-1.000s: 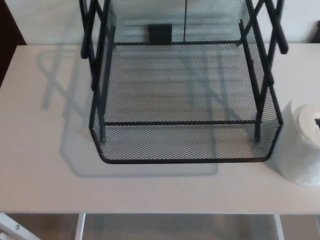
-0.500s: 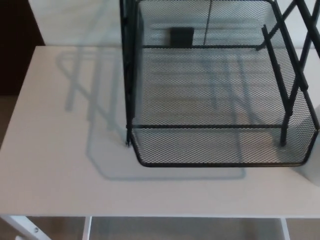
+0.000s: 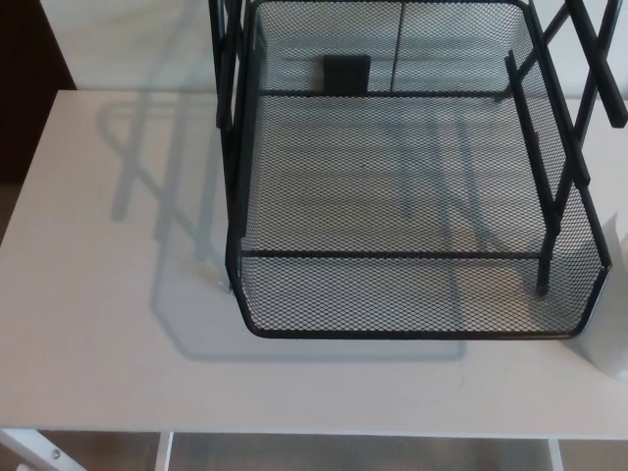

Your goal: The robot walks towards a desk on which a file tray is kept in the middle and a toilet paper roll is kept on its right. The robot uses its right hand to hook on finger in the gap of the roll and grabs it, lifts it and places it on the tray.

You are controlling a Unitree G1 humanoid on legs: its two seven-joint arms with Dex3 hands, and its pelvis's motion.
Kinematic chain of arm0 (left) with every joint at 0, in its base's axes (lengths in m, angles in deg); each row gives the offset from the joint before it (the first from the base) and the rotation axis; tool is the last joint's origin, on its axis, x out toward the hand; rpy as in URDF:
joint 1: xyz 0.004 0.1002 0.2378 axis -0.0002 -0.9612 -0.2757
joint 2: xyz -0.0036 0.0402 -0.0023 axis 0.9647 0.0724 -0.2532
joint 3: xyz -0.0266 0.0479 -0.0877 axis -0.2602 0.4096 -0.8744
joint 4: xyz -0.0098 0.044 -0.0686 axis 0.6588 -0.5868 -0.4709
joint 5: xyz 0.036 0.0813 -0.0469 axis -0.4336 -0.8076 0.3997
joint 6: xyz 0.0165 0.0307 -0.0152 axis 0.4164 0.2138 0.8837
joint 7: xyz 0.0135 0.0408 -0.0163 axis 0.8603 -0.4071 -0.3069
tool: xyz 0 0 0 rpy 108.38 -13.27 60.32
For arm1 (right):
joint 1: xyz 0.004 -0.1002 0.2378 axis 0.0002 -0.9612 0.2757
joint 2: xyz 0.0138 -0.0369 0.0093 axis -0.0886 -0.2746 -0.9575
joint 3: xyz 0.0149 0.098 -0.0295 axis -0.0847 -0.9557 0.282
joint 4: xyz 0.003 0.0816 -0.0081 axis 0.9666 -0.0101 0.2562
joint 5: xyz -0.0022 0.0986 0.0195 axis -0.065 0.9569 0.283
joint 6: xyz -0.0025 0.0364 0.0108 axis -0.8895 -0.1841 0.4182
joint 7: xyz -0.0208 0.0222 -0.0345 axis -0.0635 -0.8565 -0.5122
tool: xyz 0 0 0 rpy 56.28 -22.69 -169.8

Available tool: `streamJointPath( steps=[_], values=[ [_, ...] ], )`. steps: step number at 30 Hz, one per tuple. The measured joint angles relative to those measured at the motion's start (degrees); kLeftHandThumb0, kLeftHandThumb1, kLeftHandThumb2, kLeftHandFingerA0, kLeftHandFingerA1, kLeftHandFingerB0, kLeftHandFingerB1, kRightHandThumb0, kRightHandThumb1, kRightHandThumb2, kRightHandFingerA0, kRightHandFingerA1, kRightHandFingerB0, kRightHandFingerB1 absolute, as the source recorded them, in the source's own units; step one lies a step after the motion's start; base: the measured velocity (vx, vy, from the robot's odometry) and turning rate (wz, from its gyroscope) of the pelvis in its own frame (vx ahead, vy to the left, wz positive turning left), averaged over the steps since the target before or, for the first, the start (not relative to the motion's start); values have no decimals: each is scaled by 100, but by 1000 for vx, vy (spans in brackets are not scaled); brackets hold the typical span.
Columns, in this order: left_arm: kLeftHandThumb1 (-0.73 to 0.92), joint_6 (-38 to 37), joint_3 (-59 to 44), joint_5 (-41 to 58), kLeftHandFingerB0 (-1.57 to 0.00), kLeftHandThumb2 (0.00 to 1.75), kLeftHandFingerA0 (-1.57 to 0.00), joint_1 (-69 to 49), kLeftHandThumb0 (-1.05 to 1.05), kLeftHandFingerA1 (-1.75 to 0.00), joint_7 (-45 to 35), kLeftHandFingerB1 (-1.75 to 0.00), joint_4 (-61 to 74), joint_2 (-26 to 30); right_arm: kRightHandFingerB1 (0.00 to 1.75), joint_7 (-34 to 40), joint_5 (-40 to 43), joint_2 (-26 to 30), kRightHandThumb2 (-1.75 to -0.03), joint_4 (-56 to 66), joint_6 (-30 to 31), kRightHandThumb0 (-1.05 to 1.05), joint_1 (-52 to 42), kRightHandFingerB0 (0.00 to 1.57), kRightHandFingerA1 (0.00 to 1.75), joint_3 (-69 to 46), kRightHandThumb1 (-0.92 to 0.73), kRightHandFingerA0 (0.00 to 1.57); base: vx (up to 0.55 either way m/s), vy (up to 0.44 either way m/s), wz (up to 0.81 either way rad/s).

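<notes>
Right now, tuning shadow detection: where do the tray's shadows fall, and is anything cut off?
Head view: the file tray casts soft grey shadows leftward on the white desk; the toilet paper roll is cropped at the right edge; slight softness, no glare.

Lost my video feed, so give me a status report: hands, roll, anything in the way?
Both hands out of view. Toilet paper roll only a sliver at the frame's right edge, on the desk beside the file tray. Tray empty; nothing seen blocking.

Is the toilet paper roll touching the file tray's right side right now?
Cannot tell. The head view shows only a sliver of the toilet paper roll at the right edge, overlapping the file tray corner; no gap or contact shows plainly.
</notes>
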Motion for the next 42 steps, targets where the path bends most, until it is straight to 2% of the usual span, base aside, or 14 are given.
streamJointPath(
  steps=[3,9,10,12,15,18,19,20,23,25,27,29,30,42],
  values=[
    [71,-15,-2,0,-18,104,-39,-6,-73,-62,0,-48,20,5,49,-114,-159,78,-60,564,7,-66,-127,18,53,469,-27,40,-1,-28,0],
    [89,-18,-3,2,-24,67,-37,-11,-72,-50,-11,-35,66,13,28,-452,-611,502,-53,1511,101,-57,-459,15,39,1548,-39,37,0,0,0],
    [71,-18,1,1,-17,104,-33,-6,-72,-59,-14,-47,69,14,35,-509,-706,587,-68,1603,110,-59,-490,9,45,1732,-36,29,0,0,0],
    [89,-18,1,-1,-24,67,-40,8,-72,-53,-11,-34,59,15,35,-627,-868,749,-69,1756,142,-61,-553,8,46,2051,-37,28,0,0,0],
    [72,-18,22,-8,-16,106,-27,-12,-73,-57,-10,-47,80,21,33,-796,-1061,917,-70,1905,181,-61,-678,8,46,2370,-39,26,0,0,0],
    [72,-18,64,-15,-17,104,-27,-47,-74,-57,-15,-47,122,28,32,-942,-1252,1048,-70,2033,224,-62,-769,8,44,2582,-40,26,0,0,0],
    [90,-18,78,-17,-22,67,-29,-52,-73,-47,-16,-34,124,32,32,-976,-1299,1084,-69,2070,246,-60,-795,8,44,2619,-40,25,0,0,0],
    [71,-18,88,-19,-16,104,-27,-54,-73,-56,-17,-47,118,35,32,-1009,-1346,1116,-69,2097,267,-59,-809,8,44,2652,-40,24,0,0,0],
    [90,-20,94,-23,-21,68,-33,-19,-72,-50,-18,-34,31,75,31,-1094,-1500,1168,-68,2234,334,-57,-858,8,45,2788,-41,24,0,0,0],
    [72,-20,101,-24,-15,104,-26,-22,-73,-57,-20,-47,57,86,26,-1145,-1592,1192,-56,2308,370,-50,-903,8,37,2835,-52,29,0,0,0],
    [90,-20,133,-28,-22,67,-34,-58,-74,-50,-26,-35,125,98,29,-1208,-1690,1243,-68,2406,386,-54,-965,8,44,2899,-41,23,0,0,0],
    [71,-20,153,-30,-15,105,-27,-77,-74,-58,-30,-47,136,110,30,-1265,-1751,1253,-68,2517,450,-55,-1025,8,44,2910,-42,23,0,0,0],
    [89,-20,160,-30,-24,66,-37,-88,-75,-55,-35,-36,151,112,31,-1289,-1774,1253,-70,2568,477,-57,-1062,8,44,2909,-42,25,0,0,0],
    [89,-20,200,-38,-25,67,-43,-72,-74,-70,-30,-36,107,174,21,-1342,-1880,1003,-57,3076,545,-47,-1248,9,40,2653,-51,27,0,0,0]
  ],
)
